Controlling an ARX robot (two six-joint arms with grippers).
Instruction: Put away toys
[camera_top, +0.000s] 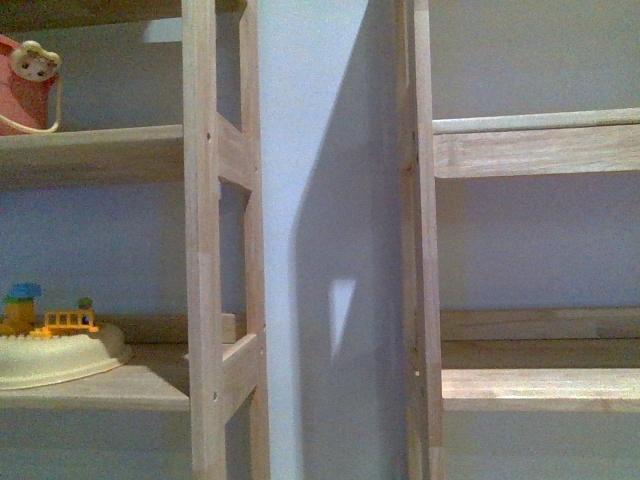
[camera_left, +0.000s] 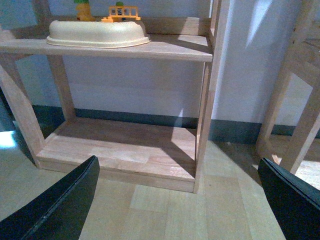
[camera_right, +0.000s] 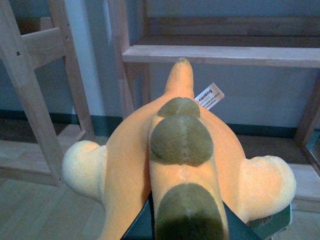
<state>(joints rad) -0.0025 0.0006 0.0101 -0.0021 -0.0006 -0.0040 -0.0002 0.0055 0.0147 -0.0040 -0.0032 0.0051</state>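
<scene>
The orange-yellow plush animal fills the right wrist view, with olive-brown patches along its back, pale rounded limbs at both sides and a white label near its tip. My right gripper is shut on the plush animal, whose body hides most of the dark jaws. The plush is held up in front of a wooden shelf board. My left gripper is open above the floor, its two black fingers wide apart with nothing between them. Neither arm shows in the front view.
Two wooden shelving units stand against a pale wall with a gap between them. A cream tray of small colourful pieces sits on the left unit's lower shelf, also in the left wrist view as the cream tray. A pink basket sits above it.
</scene>
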